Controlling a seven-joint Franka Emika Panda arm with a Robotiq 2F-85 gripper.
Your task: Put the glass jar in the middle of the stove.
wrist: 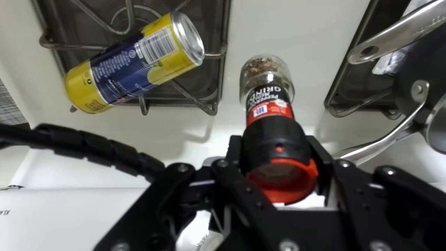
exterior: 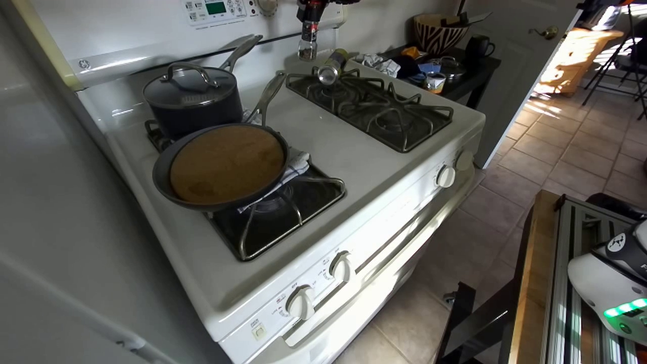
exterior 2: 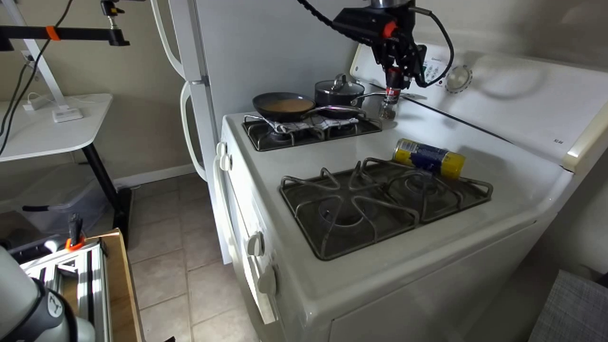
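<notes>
In an exterior view, a dark lidded pot [exterior: 194, 108] stood at the far left, at the back of the left-hand grate [exterior: 298, 215] on the white stove [exterior: 313, 131]. Just in front of it sat a frying pan [exterior: 163, 172] with a brown inside, and a checked cloth [exterior: 298, 166] showed beneath its rim. Farther right, the glass jar [exterior: 308, 44] was roughly upright in the claw [wrist: 277, 150], toward the back of the stove and between the two grates; I could not tell whether its base touched the surface. The wrist view showed the claw clamped on the jar's black and red top. Next came a yellow and blue can [exterior 2: 429, 158], lying on its side across the back of the right-hand grate [exterior: 397, 106]. Beyond it, a dark tabletop [exterior: 485, 68] carried a striped bowl [exterior: 437, 33] and a dark mug [exterior: 477, 48], and at the right edge was a white robot base [exterior: 596, 278] with green lights
</notes>
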